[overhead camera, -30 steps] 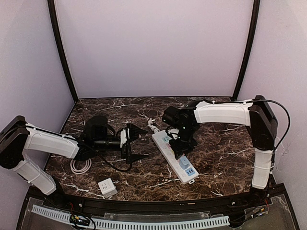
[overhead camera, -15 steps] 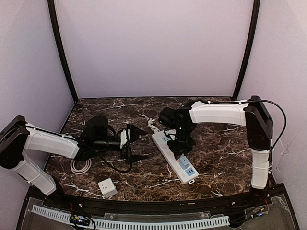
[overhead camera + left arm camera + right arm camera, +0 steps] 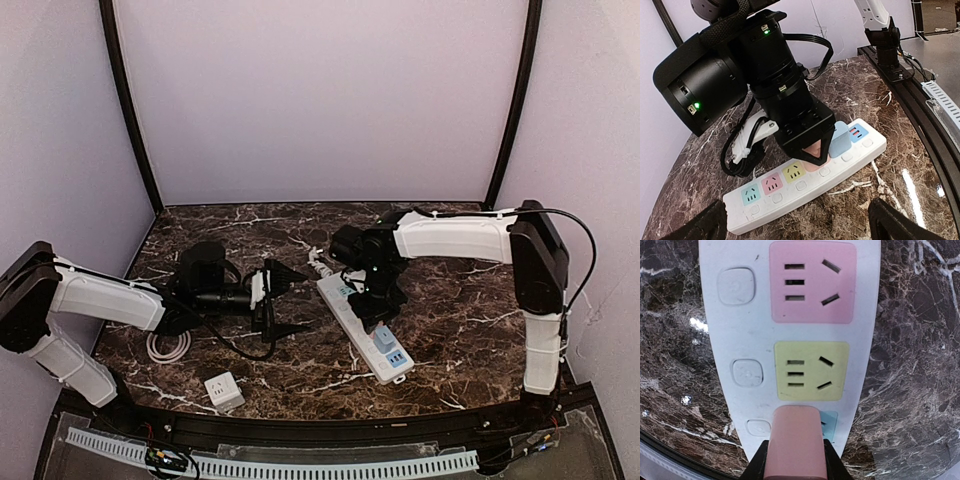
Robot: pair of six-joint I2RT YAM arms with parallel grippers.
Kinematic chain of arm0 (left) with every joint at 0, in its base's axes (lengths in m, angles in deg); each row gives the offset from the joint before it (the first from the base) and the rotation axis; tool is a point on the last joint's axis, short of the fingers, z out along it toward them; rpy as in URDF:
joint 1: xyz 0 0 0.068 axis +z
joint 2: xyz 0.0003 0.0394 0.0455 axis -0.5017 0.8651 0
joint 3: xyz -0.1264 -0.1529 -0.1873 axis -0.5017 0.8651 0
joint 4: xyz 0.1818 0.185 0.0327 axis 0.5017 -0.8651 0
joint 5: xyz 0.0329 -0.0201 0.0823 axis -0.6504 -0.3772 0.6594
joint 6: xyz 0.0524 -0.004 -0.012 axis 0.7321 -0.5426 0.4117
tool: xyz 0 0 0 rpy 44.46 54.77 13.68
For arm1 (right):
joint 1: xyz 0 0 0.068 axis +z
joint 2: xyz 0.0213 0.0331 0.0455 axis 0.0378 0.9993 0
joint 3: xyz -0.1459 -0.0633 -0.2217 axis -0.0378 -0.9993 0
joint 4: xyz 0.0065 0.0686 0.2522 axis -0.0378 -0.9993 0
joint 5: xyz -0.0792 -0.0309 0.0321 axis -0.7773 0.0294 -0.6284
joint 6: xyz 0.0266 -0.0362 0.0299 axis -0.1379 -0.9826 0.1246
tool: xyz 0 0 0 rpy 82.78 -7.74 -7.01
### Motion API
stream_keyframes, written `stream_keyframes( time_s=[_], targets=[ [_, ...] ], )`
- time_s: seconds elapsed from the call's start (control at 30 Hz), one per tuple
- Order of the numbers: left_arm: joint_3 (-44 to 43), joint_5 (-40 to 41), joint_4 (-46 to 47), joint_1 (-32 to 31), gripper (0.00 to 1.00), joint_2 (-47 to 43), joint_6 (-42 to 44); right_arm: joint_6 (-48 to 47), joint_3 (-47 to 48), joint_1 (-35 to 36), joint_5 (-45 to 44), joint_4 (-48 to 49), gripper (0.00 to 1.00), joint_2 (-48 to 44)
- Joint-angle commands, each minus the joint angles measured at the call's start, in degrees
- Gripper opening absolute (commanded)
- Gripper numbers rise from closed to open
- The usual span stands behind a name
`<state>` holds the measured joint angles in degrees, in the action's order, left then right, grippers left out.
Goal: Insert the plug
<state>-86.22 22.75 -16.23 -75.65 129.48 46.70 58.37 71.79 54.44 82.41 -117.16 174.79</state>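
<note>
Left claw point(image 3: 288, 298) idles spread and empty. Over the power strip point(image 3: 805, 199), the right claw point(image 3: 372, 303), pinching the pink plug point(image 3: 792, 440), has slid inward and lower this last second. Plug now meets the socket beside the yellow one, so pressing home looks next

The plug point(image 3: 792, 440) covers most of the teal socket point(image 3: 831, 422), so its prongs are unseen (seated or not, I cannot tell). The strip point(image 3: 735, 325) runs off the right wrist view's top and bottom.
</note>
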Motion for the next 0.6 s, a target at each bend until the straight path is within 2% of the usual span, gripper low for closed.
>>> stream_keyframes(
  time_s=[0.0, 0.03, 0.2, 0.4, 0.47, 0.57],
  targets=[
    [-1.05, -1.02, -1.20, 0.35, 0.98, -0.76, 0.27, 0.73, -9.70, 1.69, 2.13, 11.63, 0.00, 12.26],
    [-1.10, -1.07, -1.08, 0.36, 0.98, -0.63, 0.26, 0.73, -9.00, 1.89, 1.30, 10.96, 0.01, 11.22],
    [-1.31, -1.16, -1.24, 0.39, 0.98, -0.31, 0.10, 0.21, -6.96, 2.22, -0.77, 9.51, 0.30, 6.31],
    [-1.21, -0.98, -1.38, 0.45, 0.98, -0.53, 0.17, -0.50, -3.57, 2.31, -4.41, 7.00, 0.57, 2.76],
    [-1.29, -1.00, -1.38, 0.45, 0.98, -0.44, 0.12, -0.80, -3.03, 2.38, -4.70, 7.28, 0.70, 1.37],
    [-1.27, -1.10, -1.45, 0.45, 0.98, -0.55, 0.08, -1.43, -2.32, 2.57, -4.54, 8.05, 0.96, -0.78]
  ],
)
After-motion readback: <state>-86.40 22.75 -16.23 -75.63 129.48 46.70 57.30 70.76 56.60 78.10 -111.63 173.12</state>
